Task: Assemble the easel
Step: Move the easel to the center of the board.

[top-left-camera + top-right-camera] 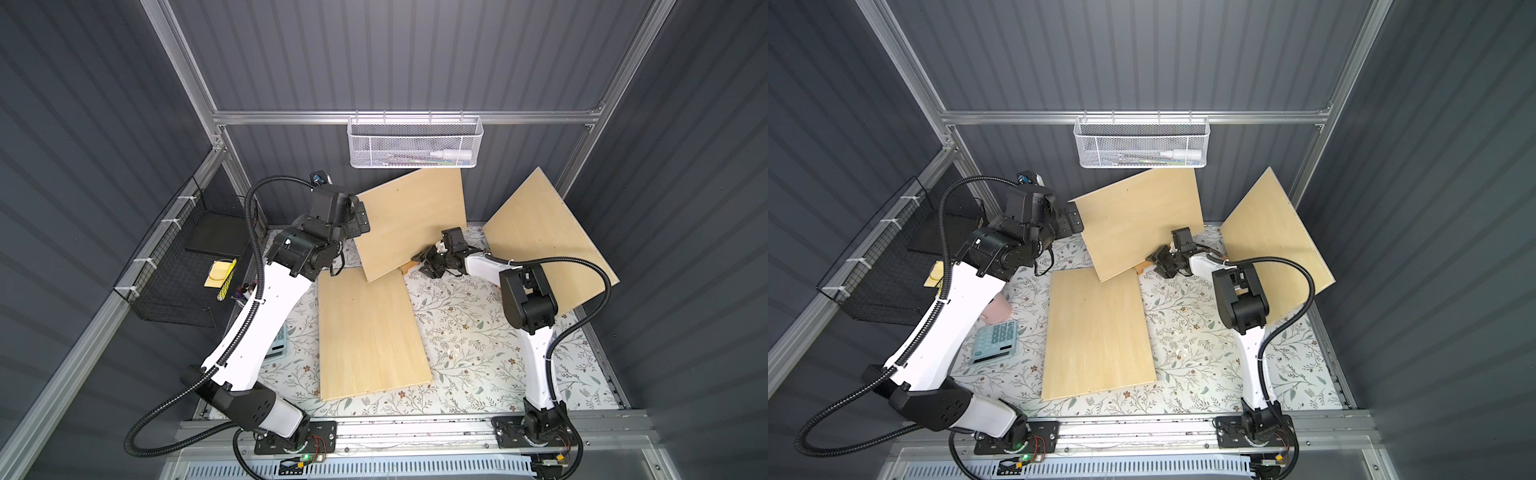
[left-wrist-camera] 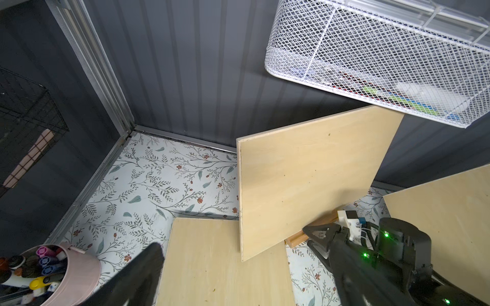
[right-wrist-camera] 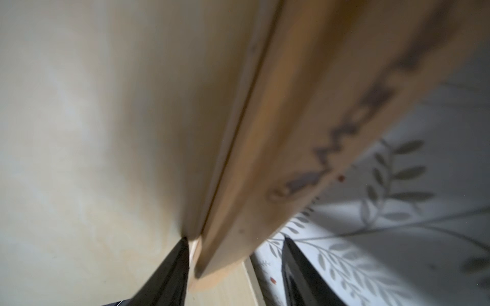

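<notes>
Nearest the arms' rail, the flat board [image 1: 370, 332] lies on the floral mat [image 1: 465, 340]. It is a smooth, pale plywood rectangle with faint grain. To its left sit a teal calculator [image 1: 994, 345] and a pink cup [image 1: 996, 311] crammed with markers.

Past its far edge the standing board [image 1: 411, 224], of the same pale plywood, is up on its lower edge and tilted. One lower corner comes down over the flat board; whether they touch cannot be told. Along its foot runs the wooden strip [image 2: 315, 226], narrow, darker and honey-coloured. In the right wrist view board and strip meet in a tight seam, and blurred dark markings run along the strip's face.

The right gripper [image 1: 428, 266] sits low at the strip's end with its jaws apart around it. One of its black fingers [image 3: 169, 273] touches at the seam and the other stands clear, with mat showing in the gap, so nothing is clamped. The left gripper [image 1: 362, 218] hovers raised, just beside the standing board's left edge, spread wide and empty.

The third board [image 1: 548, 232] leans steeply at the right wall, apart from the others. Farthest back, a white mesh basket [image 1: 415, 143] hangs from the aluminium rail with a white bottle inside
</notes>
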Available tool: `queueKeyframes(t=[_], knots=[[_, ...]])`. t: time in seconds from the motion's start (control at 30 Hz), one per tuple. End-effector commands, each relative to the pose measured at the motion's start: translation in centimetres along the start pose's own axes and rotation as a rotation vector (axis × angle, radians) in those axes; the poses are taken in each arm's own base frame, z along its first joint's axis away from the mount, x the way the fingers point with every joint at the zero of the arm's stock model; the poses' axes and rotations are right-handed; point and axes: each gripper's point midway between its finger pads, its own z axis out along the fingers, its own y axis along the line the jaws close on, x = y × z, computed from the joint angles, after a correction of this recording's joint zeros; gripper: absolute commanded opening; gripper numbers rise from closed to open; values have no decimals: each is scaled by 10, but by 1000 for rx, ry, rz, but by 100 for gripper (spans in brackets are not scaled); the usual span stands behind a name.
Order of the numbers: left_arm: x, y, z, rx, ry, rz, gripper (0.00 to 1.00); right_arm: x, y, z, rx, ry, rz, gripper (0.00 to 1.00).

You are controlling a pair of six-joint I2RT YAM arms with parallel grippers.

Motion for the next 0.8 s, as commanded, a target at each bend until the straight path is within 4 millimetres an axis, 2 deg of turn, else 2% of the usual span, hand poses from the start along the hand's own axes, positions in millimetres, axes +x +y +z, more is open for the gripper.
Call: queueKeyframes(t=[0.0,0.23,0.33,0.43,0.53,0.67,0.77], knots=[[-7,10,-12,-19,-21,-17,100,3,12,11,-24,20,-12,57],[-3,14,-12,-36,-8,-8,99,21,25,26,-72,89,-46,61],[3,18,-10,-54,16,1,99,30,34,20,-120,128,-106,64],[13,34,-8,-110,53,-12,99,46,34,-2,-80,164,-231,67],[28,65,-6,-191,106,-83,100,63,16,-33,30,172,-363,70],[65,110,-7,-292,207,-181,99,97,-13,-67,128,238,-470,71],[109,126,0,-317,343,-214,99,134,-17,-76,98,339,-545,72]])
